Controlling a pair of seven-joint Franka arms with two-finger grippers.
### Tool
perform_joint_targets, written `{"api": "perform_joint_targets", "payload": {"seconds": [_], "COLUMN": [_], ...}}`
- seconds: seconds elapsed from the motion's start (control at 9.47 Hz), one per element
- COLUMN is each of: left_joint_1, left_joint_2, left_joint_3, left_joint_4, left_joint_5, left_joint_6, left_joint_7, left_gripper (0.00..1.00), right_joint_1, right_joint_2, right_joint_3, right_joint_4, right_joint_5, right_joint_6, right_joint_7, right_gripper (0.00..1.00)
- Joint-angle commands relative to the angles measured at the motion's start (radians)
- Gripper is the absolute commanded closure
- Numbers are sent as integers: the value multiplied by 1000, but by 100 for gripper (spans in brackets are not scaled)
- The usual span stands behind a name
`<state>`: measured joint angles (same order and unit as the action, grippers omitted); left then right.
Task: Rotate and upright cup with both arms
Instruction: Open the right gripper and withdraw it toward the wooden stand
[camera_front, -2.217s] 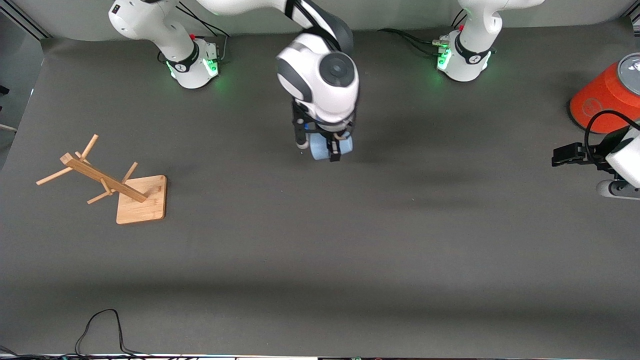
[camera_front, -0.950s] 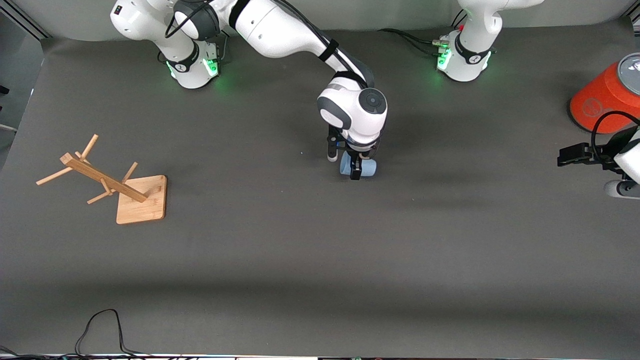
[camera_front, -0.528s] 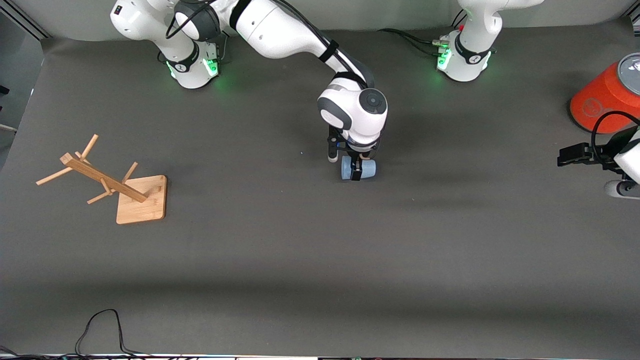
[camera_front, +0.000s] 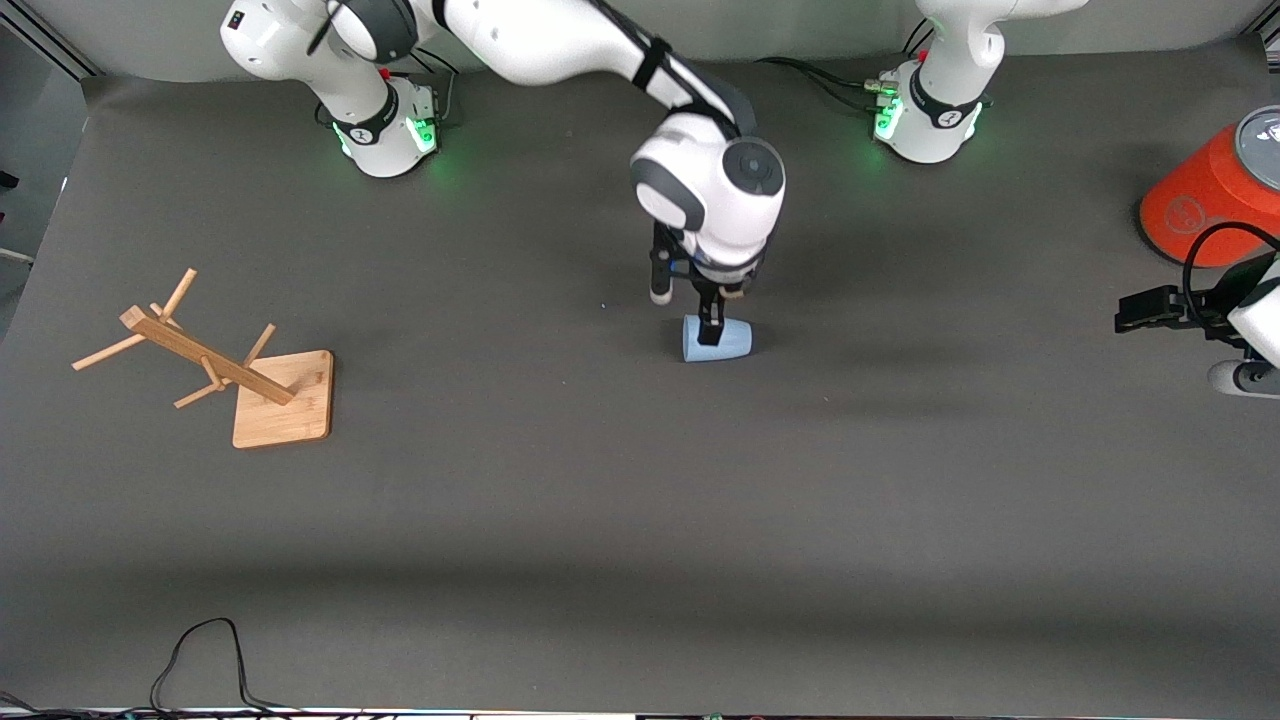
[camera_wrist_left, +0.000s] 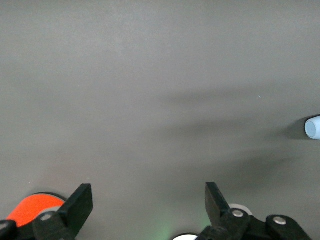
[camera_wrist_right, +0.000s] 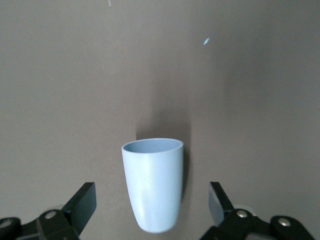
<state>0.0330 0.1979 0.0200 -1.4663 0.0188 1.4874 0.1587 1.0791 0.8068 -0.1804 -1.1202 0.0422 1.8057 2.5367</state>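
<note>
The pale-blue cup (camera_front: 718, 340) lies on its side on the grey table (camera_front: 640, 500), about midway between the table's two ends, its mouth toward the right arm's end. My right gripper (camera_front: 686, 310) hangs just above it, open and empty. In the right wrist view the cup (camera_wrist_right: 152, 192) lies between the spread fingers (camera_wrist_right: 84, 200) of the right gripper (camera_wrist_right: 151, 197), with a gap on each side. My left gripper (camera_front: 1138, 308) waits open and empty at the left arm's end. In the left wrist view, the left gripper (camera_wrist_left: 147, 199) faces bare table, and the cup (camera_wrist_left: 312, 127) shows small at the edge.
A wooden rack (camera_front: 282, 400) with pegs stands toward the right arm's end. A big orange grey-lidded cylinder (camera_front: 1205, 200) stands at the left arm's end, close to the left gripper; it also shows in the left wrist view (camera_wrist_left: 32, 207). A black cable (camera_front: 200, 650) lies by the near edge.
The right gripper carried the cup toward the left arm's end and set it on the table. It has now let go and risen a little. The left arm barely moved.
</note>
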Motion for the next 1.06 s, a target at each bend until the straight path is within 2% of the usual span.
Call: {"api": "perform_joint_targets", "payload": {"seconds": [0.0, 0.32, 0.63, 0.95], "left_joint_1": [4, 2, -1, -24], "left_joint_2": [8, 8, 8, 8], "left_joint_3": [0, -2, -2, -9], "left_joint_4": [21, 21, 27, 29], "left_joint_5": [-5, -5, -20, -33], "left_joint_6": [-19, -19, -30, -32], "left_joint_7": [15, 13, 13, 6], "left_gripper": [0, 0, 0, 0], "right_joint_1": [-42, -198, -388, -633], "right_joint_2": [-133, -283, -400, -598], "right_joint_3": [-4, -16, -17, 4], "right_joint_4": [-27, -33, -39, -224], "right_joint_5": [50, 48, 47, 42], "right_joint_6": [-148, -387, -517, -508], "right_joint_7": [-176, -564, -966, -1417], "right_gripper": [0, 0, 0, 0]}}
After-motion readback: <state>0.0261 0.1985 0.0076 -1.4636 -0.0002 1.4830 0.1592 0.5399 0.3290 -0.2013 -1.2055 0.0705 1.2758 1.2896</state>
